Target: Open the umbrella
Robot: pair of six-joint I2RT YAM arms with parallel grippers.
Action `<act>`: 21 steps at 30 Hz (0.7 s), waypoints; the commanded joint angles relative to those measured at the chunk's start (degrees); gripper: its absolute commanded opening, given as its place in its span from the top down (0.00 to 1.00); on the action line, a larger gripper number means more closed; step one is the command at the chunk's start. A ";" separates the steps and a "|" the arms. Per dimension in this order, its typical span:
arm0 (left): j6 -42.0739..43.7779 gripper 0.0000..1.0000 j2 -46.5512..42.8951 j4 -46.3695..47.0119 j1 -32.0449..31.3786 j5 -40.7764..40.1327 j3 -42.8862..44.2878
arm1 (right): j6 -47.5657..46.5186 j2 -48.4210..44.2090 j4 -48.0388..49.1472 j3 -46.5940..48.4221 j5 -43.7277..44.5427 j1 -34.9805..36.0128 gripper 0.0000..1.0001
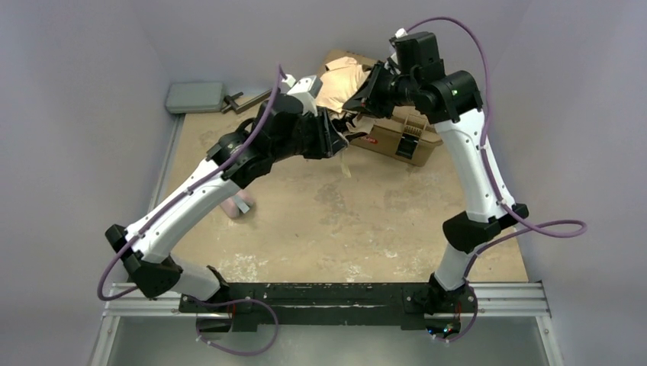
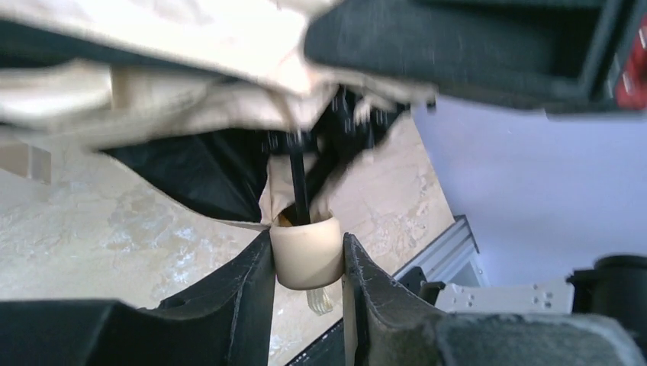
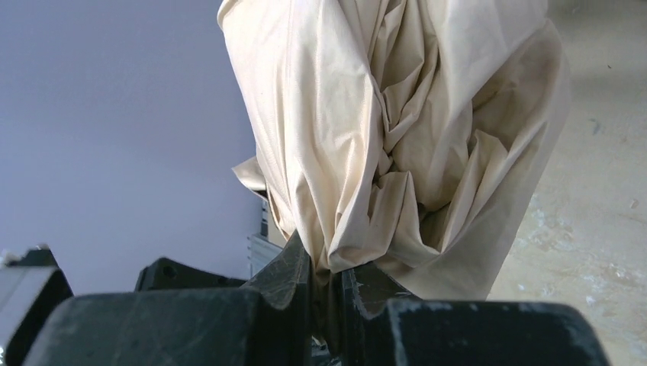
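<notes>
1. The surface [image 1: 343, 221] lies below both pincers. The umbrella is held up off it, not resting on it.
2. The toolbox [image 1: 397, 137] sits just under and beside the right pincer [image 1: 365, 97]. To my eye it is close enough that spreading ribs could catch it, so lifting clear first looks wise.
3. The umbrella [image 1: 342, 85] hangs between the two pincers. Its canopy is bundled, not yet spread, and bulges out past the right one.
4. The fabric [image 3: 397, 137] is what the right pincer holds: the jaws are pinched almost together on a fold of it. I'd call that a soft hold, since cloth may slip or strain under a hard pull.
5. The pouch [image 1: 238, 204] lies well behind the left pincer [image 2: 309, 263], under that arm and out of the way.
6. The knob [image 2: 307, 248] is clamped squarely in the left pincer, one finger on each side.
7. The shaft [image 2: 297, 179] runs straight out from the left pincer into the dark underside of the canopy.
8. The step in hand seems to be drawing the ends apart. It would go best as a pull on the knob along the shaft's line, never sideways, slow and with a firm squeeze.
</notes>
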 commanded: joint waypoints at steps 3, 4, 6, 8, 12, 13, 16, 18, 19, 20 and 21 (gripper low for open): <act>1.23 1.00 -13.60 -2.57 -1.28 11.61 -9.08 | 1.66 1.35 13.60 4.36 0.28 -7.06 1.00; 1.44 1.00 -14.73 -2.46 -1.28 12.70 -9.61 | 1.84 1.17 13.95 3.63 0.00 -7.10 1.00; 1.65 1.00 -15.66 -2.74 -1.34 13.51 -9.78 | 2.28 0.37 15.20 0.52 -0.97 -7.10 1.00; 1.87 0.96 -15.94 -2.86 -1.29 13.71 -9.61 | 2.45 -0.61 16.19 -1.50 -1.20 -7.04 1.00; 1.35 0.08 -15.48 -3.60 -1.23 8.61 -8.73 | 2.27 -1.54 16.06 -1.82 -1.87 -7.07 1.00; 1.27 0.01 -15.14 -3.70 -1.15 7.44 -8.11 | 2.27 -1.63 15.59 -1.93 -2.46 -6.98 1.00; 3.51 0.00 -13.44 -3.00 -0.64 6.53 -5.26 | 2.52 -3.03 15.01 -3.98 -4.57 -6.56 1.00; 4.44 0.00 -11.67 -2.98 0.90 8.02 -2.87 | 3.03 -4.68 15.16 -6.01 -4.62 -5.76 1.00; 4.60 0.00 -10.64 -3.03 1.85 9.01 -1.80 | 3.40 -5.63 15.47 -7.14 -4.68 -5.43 1.00; 4.69 0.00 -9.65 -2.94 2.81 10.05 -0.98 | 3.89 -6.46 15.94 -8.23 -4.95 -5.08 1.00; 4.87 0.00 -8.83 -2.47 3.73 11.16 -0.45 | 4.42 -7.09 16.34 -9.17 -5.43 -4.76 1.00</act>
